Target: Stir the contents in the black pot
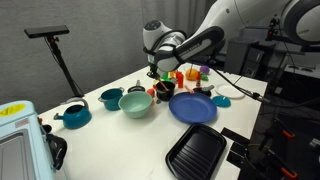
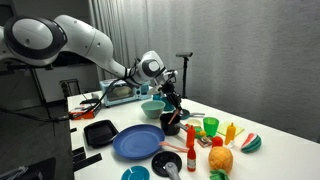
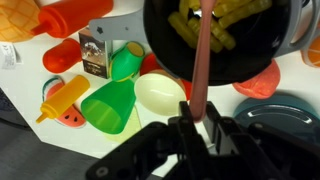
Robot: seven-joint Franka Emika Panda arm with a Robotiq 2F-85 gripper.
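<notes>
Green cup (image 3: 112, 105) and pale bowl (image 3: 160, 92) crowd eight o'clock of the black pot (image 3: 165, 50), which holds yellow pieces (image 3: 235, 15); claw (image 3: 200, 132) clenches pink stirrer (image 3: 204, 60).

My pincer (image 3: 203, 128) looks matt black, the stirrer (image 3: 204, 60) smooth pink plastic, the black pot (image 3: 165, 50) glossy, the green cup (image 3: 112, 105) shiny.

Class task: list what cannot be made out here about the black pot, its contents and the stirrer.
- Black pot: far rim cut off by the wrist view's top edge.
- Pink stirrer: working end cut off there too.
- Contents: blurred in the wrist view, too small to identify in both exterior views.
</notes>
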